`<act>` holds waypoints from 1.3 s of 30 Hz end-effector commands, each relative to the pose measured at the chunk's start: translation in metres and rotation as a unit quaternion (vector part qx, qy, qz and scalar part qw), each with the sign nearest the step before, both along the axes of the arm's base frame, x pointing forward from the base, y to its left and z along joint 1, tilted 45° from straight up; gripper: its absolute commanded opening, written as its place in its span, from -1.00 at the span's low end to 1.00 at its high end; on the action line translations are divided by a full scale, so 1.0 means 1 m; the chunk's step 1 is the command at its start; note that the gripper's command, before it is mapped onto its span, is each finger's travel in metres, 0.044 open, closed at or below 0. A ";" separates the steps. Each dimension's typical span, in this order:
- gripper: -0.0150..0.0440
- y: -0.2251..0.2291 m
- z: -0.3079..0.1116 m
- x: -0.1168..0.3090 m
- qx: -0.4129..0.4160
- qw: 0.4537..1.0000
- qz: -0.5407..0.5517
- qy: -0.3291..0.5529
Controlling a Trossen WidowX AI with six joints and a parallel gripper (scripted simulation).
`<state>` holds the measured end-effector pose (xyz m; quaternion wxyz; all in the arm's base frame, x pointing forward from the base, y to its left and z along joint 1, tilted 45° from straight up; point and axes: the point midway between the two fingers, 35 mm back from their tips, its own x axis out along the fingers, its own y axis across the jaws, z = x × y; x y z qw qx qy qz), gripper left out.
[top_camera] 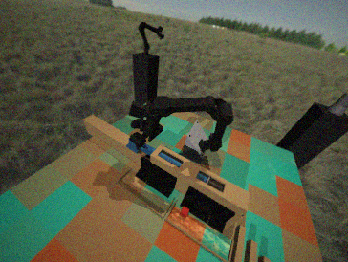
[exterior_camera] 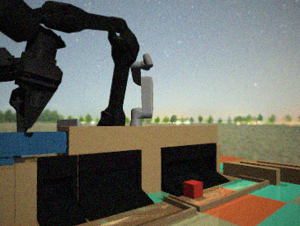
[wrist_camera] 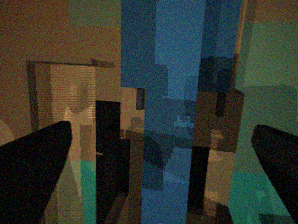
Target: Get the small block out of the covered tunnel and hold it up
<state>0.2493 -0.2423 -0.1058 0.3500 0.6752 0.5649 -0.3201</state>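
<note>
So the gripper [top_camera: 139,140] [exterior_camera: 25,125] [wrist_camera: 162,130] is spread wide with nothing between its fingers. It's at the left end of the tan tunnel [top_camera: 186,172] [exterior_camera: 144,138], right over the blue handle [top_camera: 147,150] [exterior_camera: 33,142] [wrist_camera: 177,30] poking out there. In the wrist view the handle runs up the middle, with open room between it and each fingertip.

The small red block [top_camera: 184,211] [exterior_camera: 193,189] is out on the near side, in the shallow right tray [top_camera: 191,234] [exterior_camera: 247,187] in front of the right dark opening. It's toward the tray's left end, so low rims are what you'd have to watch, but there's open air right above it. The left tray [top_camera: 148,203] [exterior_camera: 165,208] sits just beside that one.

Tight spots: the tunnel's upright front wall stands on the block's far side, and wooden bars [top_camera: 248,250] [exterior_camera: 251,172] stand past the tray's right end. A long tan beam [top_camera: 102,128] stretches off the far left, close to the gripper.
</note>
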 end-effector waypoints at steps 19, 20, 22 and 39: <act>0.91 0.019 -0.018 0.000 -0.003 1.000 0.002 -0.004; 0.82 0.019 -0.018 0.000 -0.003 1.000 0.002 -0.004; 0.64 0.019 -0.018 0.000 -0.003 1.000 0.002 -0.004; -0.49 0.021 -0.016 0.000 -0.002 1.000 0.002 -0.004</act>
